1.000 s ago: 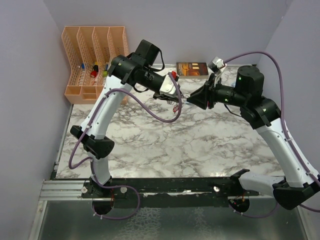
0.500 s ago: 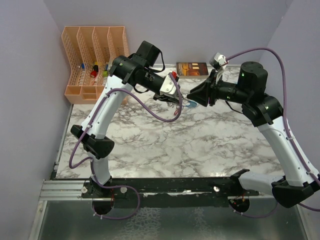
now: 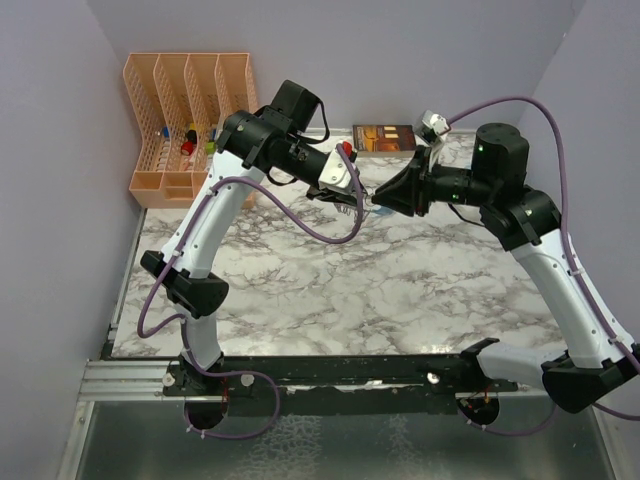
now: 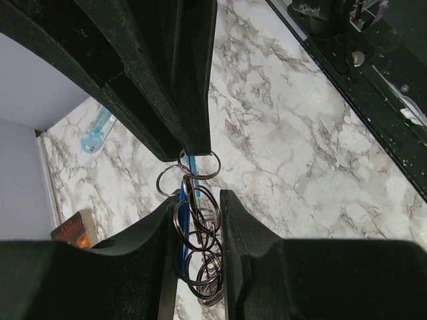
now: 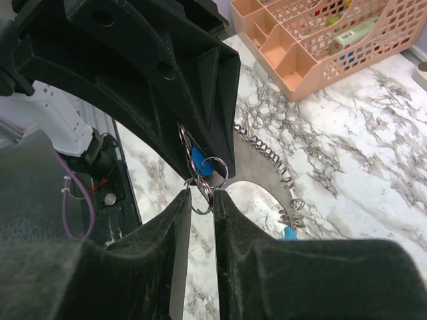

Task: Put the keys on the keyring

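Here the left claw (image 4: 197, 199) pinches the keyring (image 4: 181, 223); the right claw (image 5: 201, 193) sits narrow around one ring, grip unclear.

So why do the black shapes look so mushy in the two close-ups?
Left wrist view: the left hand sits too near the lens, so it's dark and soft, while the keyring and marble stay crisp. Right wrist view: same, grainy right hand. Top external view: even light, all sharp.
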Controlling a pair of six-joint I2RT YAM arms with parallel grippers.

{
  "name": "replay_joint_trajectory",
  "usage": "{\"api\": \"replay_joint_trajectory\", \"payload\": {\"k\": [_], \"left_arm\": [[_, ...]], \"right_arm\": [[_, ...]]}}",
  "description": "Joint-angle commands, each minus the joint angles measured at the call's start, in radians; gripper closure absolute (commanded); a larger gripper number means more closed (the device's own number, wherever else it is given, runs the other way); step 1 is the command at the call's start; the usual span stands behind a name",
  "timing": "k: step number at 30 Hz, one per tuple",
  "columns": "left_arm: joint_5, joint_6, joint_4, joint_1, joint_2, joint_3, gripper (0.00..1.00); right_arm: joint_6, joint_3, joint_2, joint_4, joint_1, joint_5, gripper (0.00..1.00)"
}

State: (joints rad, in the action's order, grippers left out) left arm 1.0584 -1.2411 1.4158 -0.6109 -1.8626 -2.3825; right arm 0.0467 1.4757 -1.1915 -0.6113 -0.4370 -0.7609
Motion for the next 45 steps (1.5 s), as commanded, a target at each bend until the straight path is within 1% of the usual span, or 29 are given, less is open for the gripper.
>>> {"api": "replay_joint_trajectory", "payload": {"k": [1,2,3,11,16,24,27,32,35,39,40,42,43,45], "left_arm": [[0.060,-0.002,-0.006,-0.003,0.034,-0.036,1.00],[0.059,-0.003,-0.006,-0.002,0.035,-0.035,1.00],[0.060,-0.002,-0.006,-0.002,0.034,-0.037,1.00],[0.058,0.001,-0.007,-0.003,0.027,-0.043,1.00],[0.055,0.006,-0.008,-0.003,0.019,-0.059,1.00],[0.031,0.004,-0.014,-0.003,-0.005,-0.073,1.00],[0.005,0.036,-0.043,-0.003,-0.012,-0.075,1.00],[-0.017,0.091,-0.090,-0.003,-0.019,-0.073,1.00],[-0.018,0.122,-0.114,-0.002,-0.025,-0.076,1.00],[0.000,0.121,-0.112,-0.003,-0.034,-0.089,1.00],[0.008,0.101,-0.097,-0.003,-0.034,-0.091,1.00],[0.024,0.077,-0.074,-0.003,-0.031,-0.090,1.00],[0.032,0.057,-0.059,-0.003,-0.030,-0.086,1.00],[0.044,0.008,-0.016,-0.003,-0.024,-0.080,1.00]], "right_arm": [[-0.010,-0.004,-0.005,-0.011,0.009,-0.043,0.84],[-0.011,-0.003,-0.004,-0.014,0.010,-0.039,0.91],[-0.012,-0.003,-0.002,-0.015,0.010,-0.035,0.94],[-0.012,-0.008,0.013,-0.019,0.017,-0.012,0.98],[0.023,-0.041,0.039,0.025,0.018,0.031,0.99],[0.166,-0.169,0.132,0.194,0.018,0.148,0.99],[0.196,-0.185,0.161,0.207,0.018,0.212,0.99],[0.244,-0.186,0.186,0.216,0.018,0.277,0.99],[0.274,-0.201,0.191,0.237,0.018,0.279,0.99],[0.281,-0.224,0.184,0.265,0.018,0.211,0.99],[0.256,-0.221,0.185,0.257,0.018,0.212,0.97],[0.214,-0.208,0.189,0.244,0.018,0.235,0.81],[0.193,-0.192,0.185,0.234,0.018,0.232,0.77],[0.151,-0.137,0.153,0.182,0.019,0.208,0.74]]}}
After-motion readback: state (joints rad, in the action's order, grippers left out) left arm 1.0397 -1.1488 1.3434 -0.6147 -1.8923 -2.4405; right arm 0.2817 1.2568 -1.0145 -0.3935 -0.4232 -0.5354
